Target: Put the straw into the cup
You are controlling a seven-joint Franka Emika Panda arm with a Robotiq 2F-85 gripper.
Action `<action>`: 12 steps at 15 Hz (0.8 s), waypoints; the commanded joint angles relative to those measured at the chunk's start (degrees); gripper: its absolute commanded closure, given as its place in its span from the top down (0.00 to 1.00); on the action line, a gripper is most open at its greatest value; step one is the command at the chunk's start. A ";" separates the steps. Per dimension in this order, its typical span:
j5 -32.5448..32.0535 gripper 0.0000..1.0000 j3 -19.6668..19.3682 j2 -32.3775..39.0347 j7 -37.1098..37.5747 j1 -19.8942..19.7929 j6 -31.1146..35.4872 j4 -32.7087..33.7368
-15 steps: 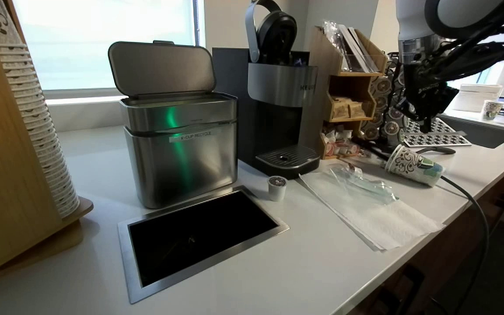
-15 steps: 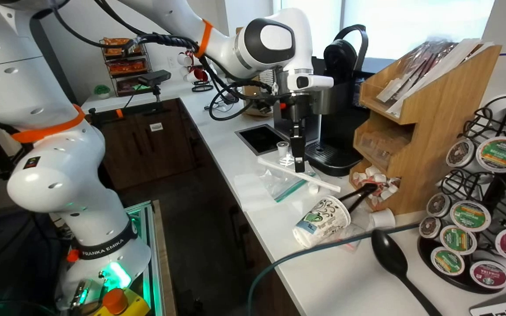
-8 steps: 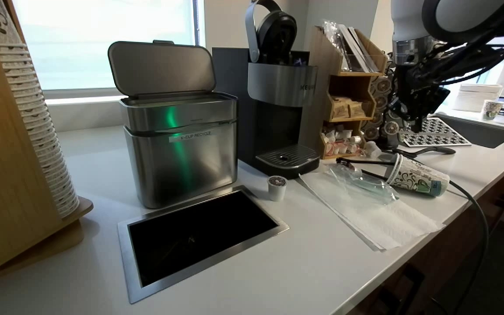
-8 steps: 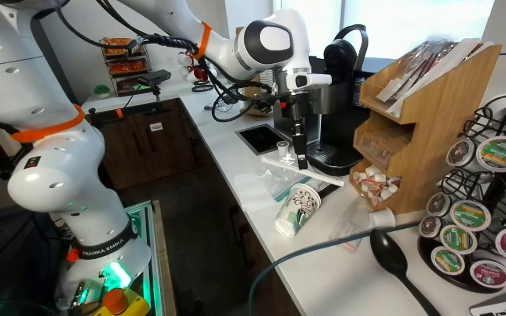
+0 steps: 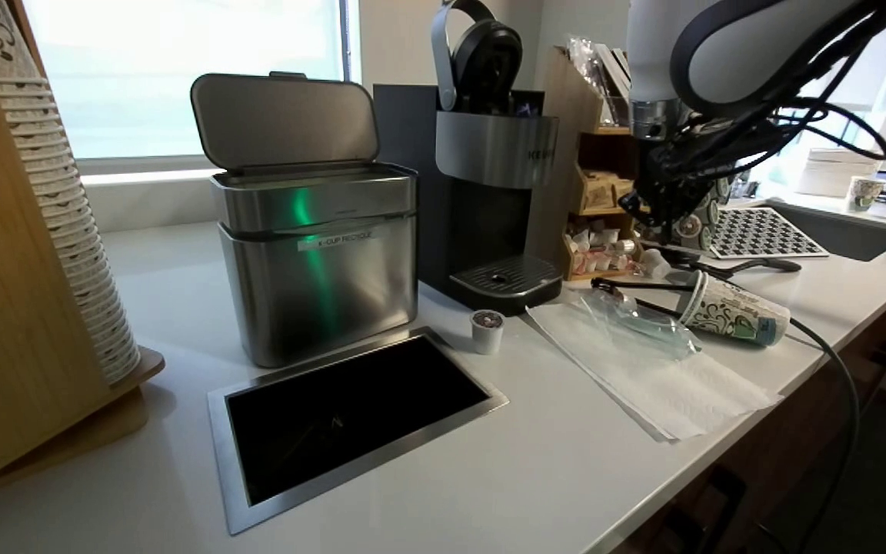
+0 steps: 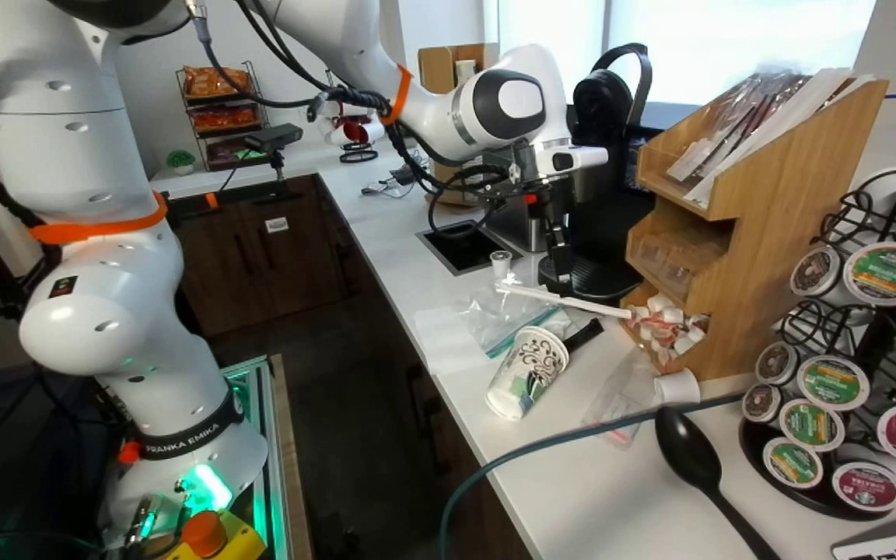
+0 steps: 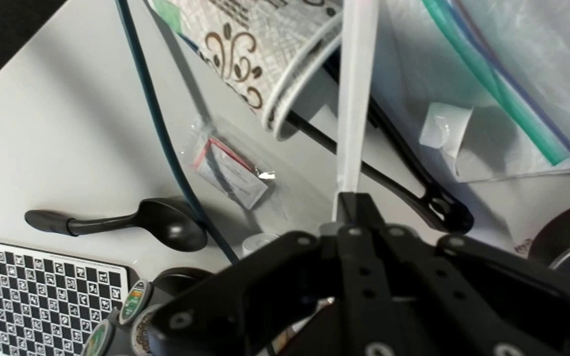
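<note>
My gripper [image 7: 356, 207] is shut on a long white straw [image 7: 356, 74], which runs to the top of the wrist view. In an exterior view the gripper [image 6: 563, 280] holds the straw [image 6: 526, 294] nearly level above the counter, beside the coffee machine. The gripper [image 5: 666, 227] also shows in an exterior view, where the straw cannot be made out. A patterned paper cup [image 6: 527, 372] lies on its side, and it also shows in an exterior view [image 5: 739, 312]. Black tongs [image 7: 399, 190] reach into its mouth. In the wrist view the straw crosses over the cup's rim [image 7: 285, 94].
Around it are a plastic bag on napkins [image 6: 514, 323], a dark cable [image 6: 572, 432], a black spoon [image 6: 689, 447] and a small packet [image 7: 230, 173]. The coffee machine [image 5: 497, 150], steel bin [image 5: 320, 285], wooden organiser [image 6: 798, 179] and pod rack [image 6: 806, 397] stand nearby.
The cup and tongs shifted between one second and half a second ago, and the cup came to rest nearer the bag. The gripper moved with the straw towards the organiser and coffee machine.
</note>
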 commanded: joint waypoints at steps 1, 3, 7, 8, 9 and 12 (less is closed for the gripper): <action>2.15 0.00 -0.56 5.95 -0.15 2.40 -1.28 6.27; 2.86 0.28 -0.90 7.33 -0.39 3.31 -2.19 8.21; 3.25 0.45 -2.39 4.88 0.65 4.11 -6.48 8.79; 1.69 0.54 -2.91 3.06 1.28 4.41 -8.93 8.33; 0.26 0.61 -3.23 0.36 -0.28 4.49 -13.10 7.69; 4.51 0.83 -2.83 -7.55 -13.37 1.99 -19.29 6.22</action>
